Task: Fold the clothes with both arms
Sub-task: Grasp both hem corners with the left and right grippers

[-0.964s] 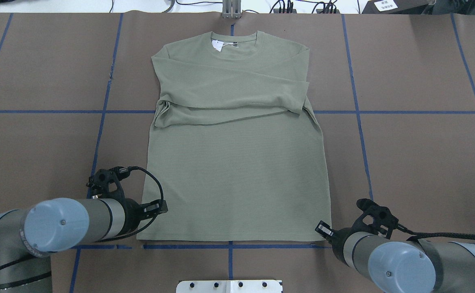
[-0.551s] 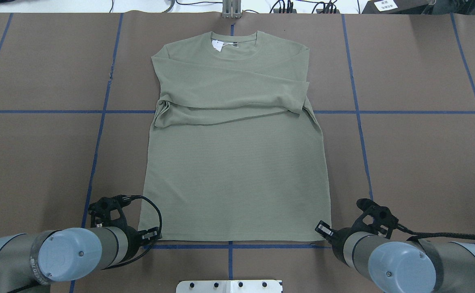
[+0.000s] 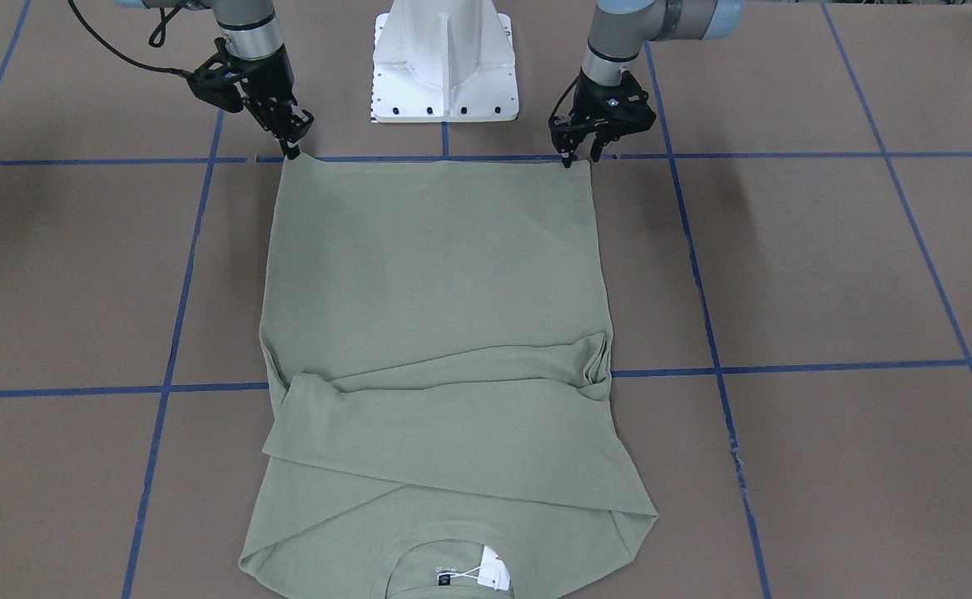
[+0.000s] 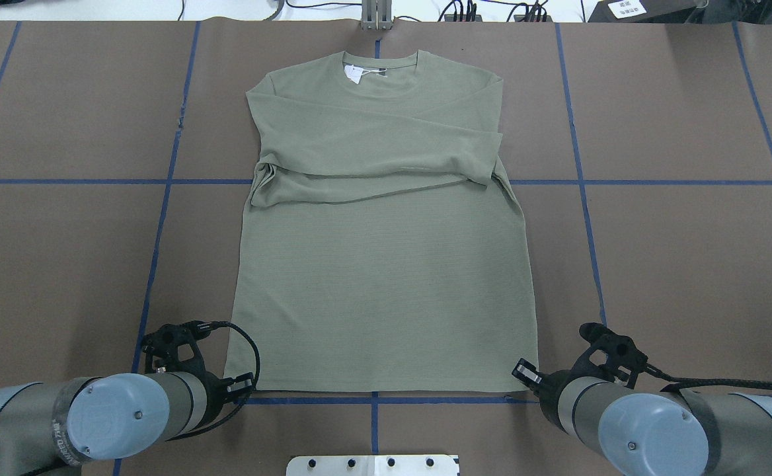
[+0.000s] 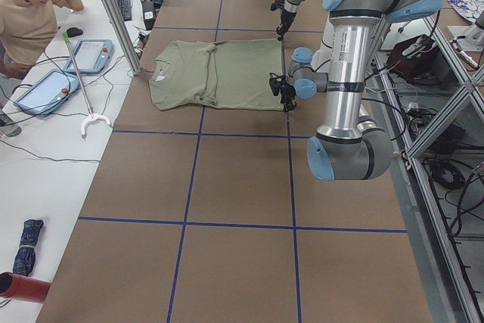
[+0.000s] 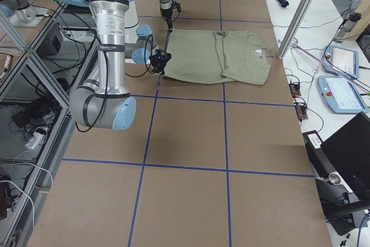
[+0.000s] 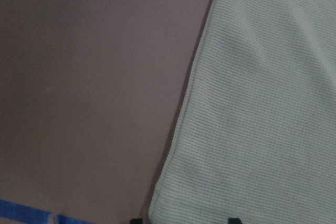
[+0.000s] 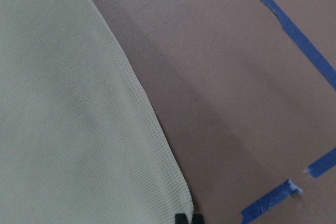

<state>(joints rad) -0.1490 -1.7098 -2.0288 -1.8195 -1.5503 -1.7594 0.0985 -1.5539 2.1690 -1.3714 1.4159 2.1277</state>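
The sage-green shirt (image 4: 386,277) lies flat on the brown table, collar and white tag at the far end, both sleeves folded across the chest (image 3: 453,416). My left gripper (image 3: 580,160) stands open at the hem's left corner, and the left wrist view shows its fingertips (image 7: 135,220) apart on either side of that corner (image 7: 163,208). My right gripper (image 3: 292,150) is at the hem's right corner. In the right wrist view its fingertips (image 8: 181,217) are pressed together at the shirt's corner (image 8: 173,192). In the overhead view both grippers (image 4: 239,385) (image 4: 525,373) are partly hidden under their wrists.
The white pedestal base (image 3: 444,75) stands just behind the hem, between the arms. Blue tape lines (image 4: 161,218) cross the brown table cover. Beyond the collar end are a metal post (image 5: 113,13), tablets (image 5: 91,54) and a seated person (image 5: 30,13).
My left arm has drawn back along the shirt's left edge to the hem corner. The right arm and the shirt have not moved.
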